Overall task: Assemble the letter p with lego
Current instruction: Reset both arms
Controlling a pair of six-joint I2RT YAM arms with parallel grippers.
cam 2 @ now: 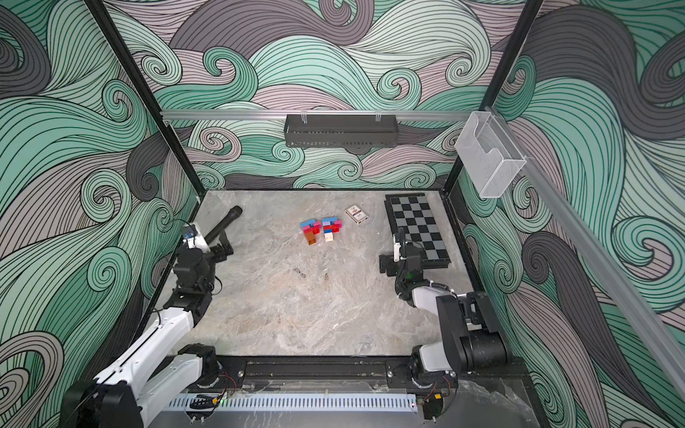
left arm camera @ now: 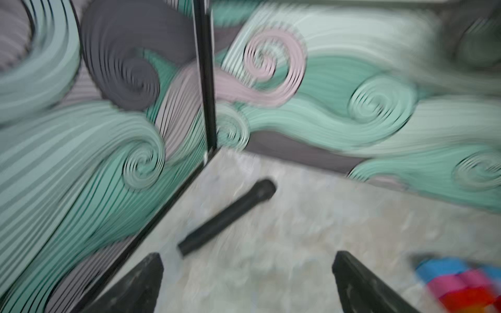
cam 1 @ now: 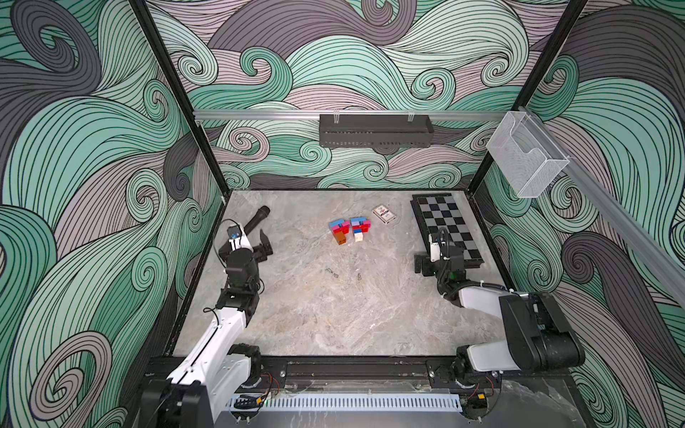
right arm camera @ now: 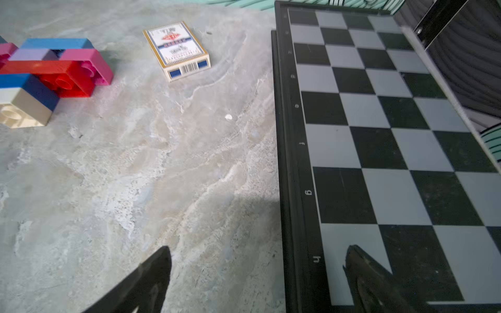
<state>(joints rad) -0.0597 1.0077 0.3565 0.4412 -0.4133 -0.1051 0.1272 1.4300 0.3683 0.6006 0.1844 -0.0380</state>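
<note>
your left end effector (left arm camera: 248,256) and right end effector (right arm camera: 259,249) gape empty, well apart from the lego (cam 1: 350,229) (clumped on the bench (cam 1: 333,296) by the card box (cam 1: 384,214)); seemingly between grips, next reach in.

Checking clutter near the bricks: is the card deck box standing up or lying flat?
Lying flat. The card deck box rests with its broad printed face up and its barcode end facing sideways.

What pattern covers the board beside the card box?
Black-and-grey checks on the board, clearest in the right wrist view.
</note>
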